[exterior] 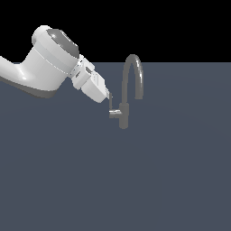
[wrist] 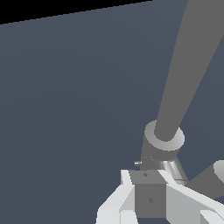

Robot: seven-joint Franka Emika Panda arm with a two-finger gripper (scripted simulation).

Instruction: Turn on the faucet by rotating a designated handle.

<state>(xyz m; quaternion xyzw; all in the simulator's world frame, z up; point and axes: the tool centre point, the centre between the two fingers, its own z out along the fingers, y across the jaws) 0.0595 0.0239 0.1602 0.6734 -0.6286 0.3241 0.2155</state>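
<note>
The grey faucet (exterior: pixel 132 72) stands mid-scene, its arched spout rising from a short thick base (exterior: pixel 123 116). The handle (exterior: pixel 113 111) is a short stub with a thin lever, on the base's side toward the exterior view's left. My gripper (exterior: pixel 109 97) reaches down from the exterior view's upper left, its tip right at the lever's top. In the wrist view the spout (wrist: pixel 188 74) and its collar (wrist: pixel 164 141) loom close. White fingers (wrist: pixel 114 202) flank a grey block at the gripper (wrist: pixel 147 176). Whether that block is the handle or the pads is unclear.
A flat dark blue-grey floor (exterior: pixel 135 180) spreads around the faucet, with black background above it. The white arm link (exterior: pixel 47 58) enters from the exterior view's left.
</note>
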